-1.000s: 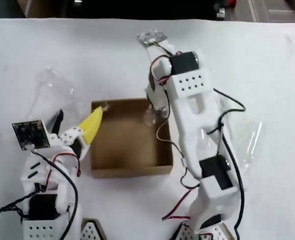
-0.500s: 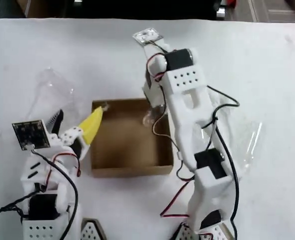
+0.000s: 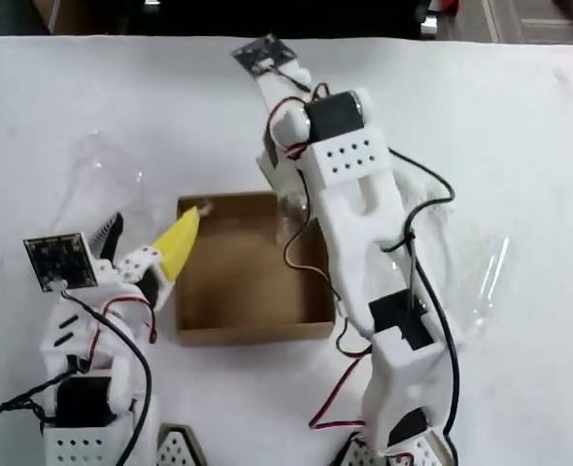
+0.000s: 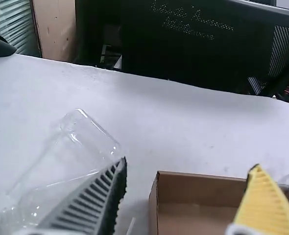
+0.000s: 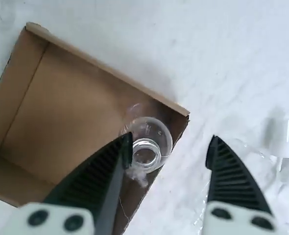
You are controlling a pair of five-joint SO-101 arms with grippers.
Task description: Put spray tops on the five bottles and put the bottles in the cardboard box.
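Bottle (image 5: 147,142) is stood upright in a corner of the cardboard box (image 5: 61,112); right gripper (image 5: 170,142) is held above that corner, fingers spread | left gripper (image 4: 188,166) is held beside the box, fingers spread; second clear bottle (image 4: 61,161) is laid on the table (image 4: 183,122) nearby

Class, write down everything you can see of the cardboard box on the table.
The cardboard box is a shallow, open-topped tray of plain brown card, roughly square, with low upright walls and no flaps showing. It sits flat on the white table between the two arms. One clear bottle stands upright in its far right corner, neck open, with no spray top. The open left pincer is at its left wall, with the yellow finger overlapping the rim; contact cannot be told.
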